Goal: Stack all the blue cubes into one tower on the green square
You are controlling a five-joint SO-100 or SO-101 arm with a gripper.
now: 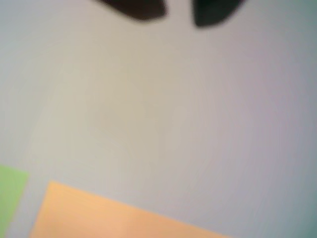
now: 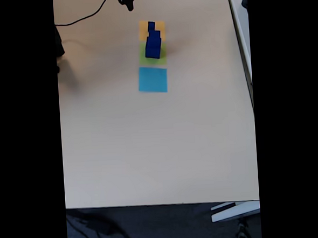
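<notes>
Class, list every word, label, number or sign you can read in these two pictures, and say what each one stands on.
None: no readable text.
Small dark blue cubes: plain faces.
Flat lime-green square patch, orange-yellow square patch, light-blue square patch: blank.
Beige table: unmarked.
The wrist view is too blurred to show any print.

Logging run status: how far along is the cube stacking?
Not done yet: in the fixed view the larger blue cubes stand as one tower on the green square, and a small loose cube lies on the orange-yellow square. Nothing is in hand: the gripper is open and empty in the wrist view, away from the tower. How many cubes are stacked is too small to tell.
</notes>
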